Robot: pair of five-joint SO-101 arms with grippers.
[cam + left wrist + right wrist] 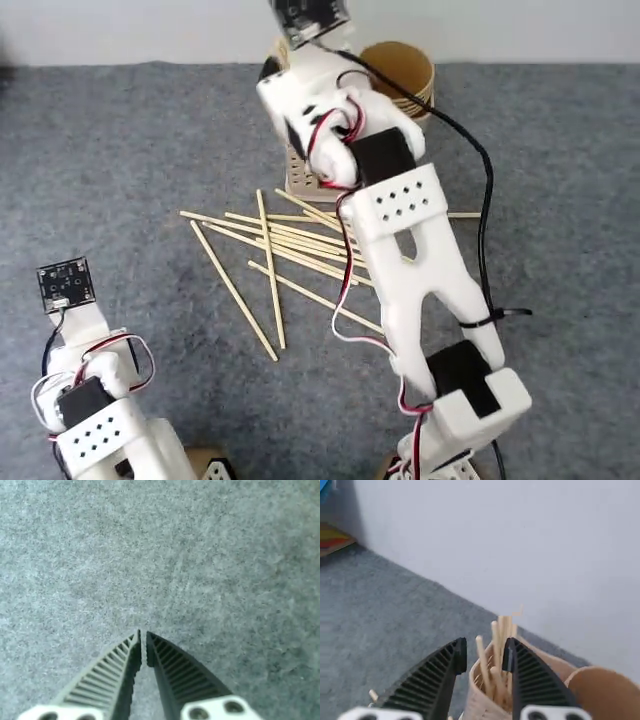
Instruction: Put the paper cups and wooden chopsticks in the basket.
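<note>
My jaws are black with ribbed inner faces; my arm shells (420, 270) are white, with black motors (380, 155) and red, white and black wires (352, 118). The desk (130, 150) is speckled grey. The chopsticks (271, 270) are pale wood, the basket (480, 702) is beige and perforated, and the paper cup (405, 70) is brown.

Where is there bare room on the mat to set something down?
Bare mat lies left of the chopsticks, beyond the left arm, and right of the right arm. Crowded: the middle chopsticks, plus basket and cup behind.
</note>
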